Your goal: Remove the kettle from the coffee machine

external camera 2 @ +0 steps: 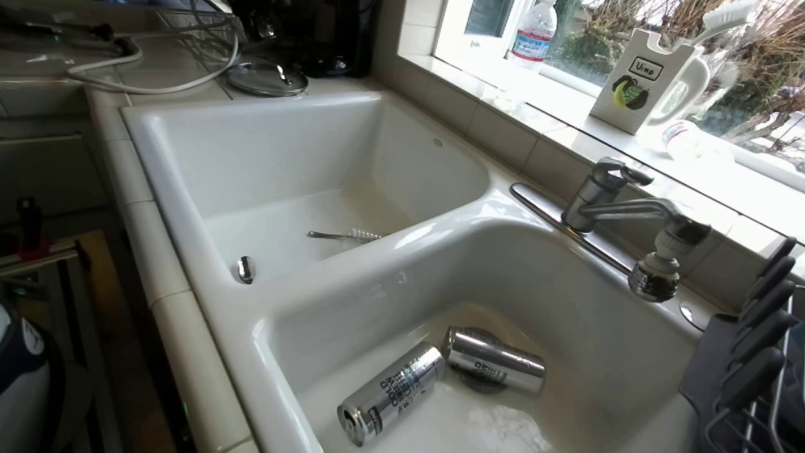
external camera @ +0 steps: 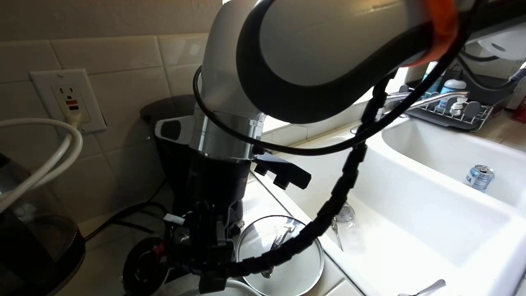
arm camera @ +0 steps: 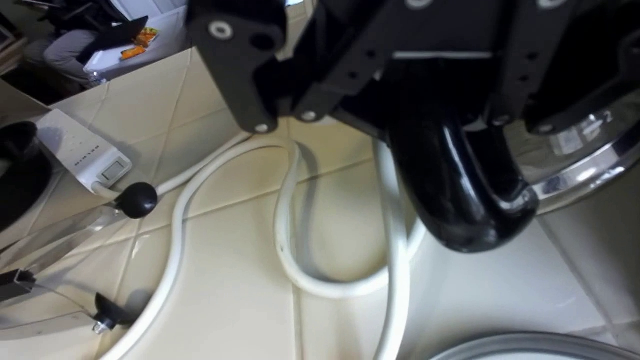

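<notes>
The kettle shows in the wrist view. Its glossy black handle (arm camera: 462, 200) stands between the fingers of my gripper (arm camera: 417, 132), and its glass body with a shiny metal band (arm camera: 585, 170) is cut off at the right. Both fingers come up against the handle's sides, with no gap visible; the pads are lost in dark. In an exterior view my gripper (external camera: 201, 250) points down, low over the counter. The black coffee machine (external camera: 168, 107) stands behind the arm, mostly hidden by it. It is also a dark shape in an exterior view (external camera 2: 343, 38). Whether the kettle is lifted I cannot tell.
A glass pot lid (external camera: 281, 257) lies beside my gripper. A white hose (arm camera: 395, 250) loops across the tiles. The sink (external camera: 394, 222) is to the right. A dark vessel (external camera: 33, 246) stands at the left. A dark round thing (external camera: 144, 265) beside the gripper is unclear.
</notes>
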Available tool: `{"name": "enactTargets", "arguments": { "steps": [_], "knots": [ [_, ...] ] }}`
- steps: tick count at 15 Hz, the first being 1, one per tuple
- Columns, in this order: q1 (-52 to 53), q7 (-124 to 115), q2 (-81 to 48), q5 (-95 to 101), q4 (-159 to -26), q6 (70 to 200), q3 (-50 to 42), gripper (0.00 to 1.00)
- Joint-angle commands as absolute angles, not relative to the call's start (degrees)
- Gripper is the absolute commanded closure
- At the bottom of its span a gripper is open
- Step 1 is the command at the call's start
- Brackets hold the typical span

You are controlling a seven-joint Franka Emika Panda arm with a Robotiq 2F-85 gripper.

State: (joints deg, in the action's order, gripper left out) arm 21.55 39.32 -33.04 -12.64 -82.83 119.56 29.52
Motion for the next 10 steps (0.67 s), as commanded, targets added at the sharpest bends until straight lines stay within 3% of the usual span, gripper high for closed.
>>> {"name": "enactTargets", "arguments": {
  "steps": [1,10],
  "knots": [
    [22.1,37.5,-36.0,-14.0,-79.4,115.6,28.2,1.0],
    [29.3,22.6,-35.5,2.9,-78.9,112.3,20.1,1.0]
  ]
}}
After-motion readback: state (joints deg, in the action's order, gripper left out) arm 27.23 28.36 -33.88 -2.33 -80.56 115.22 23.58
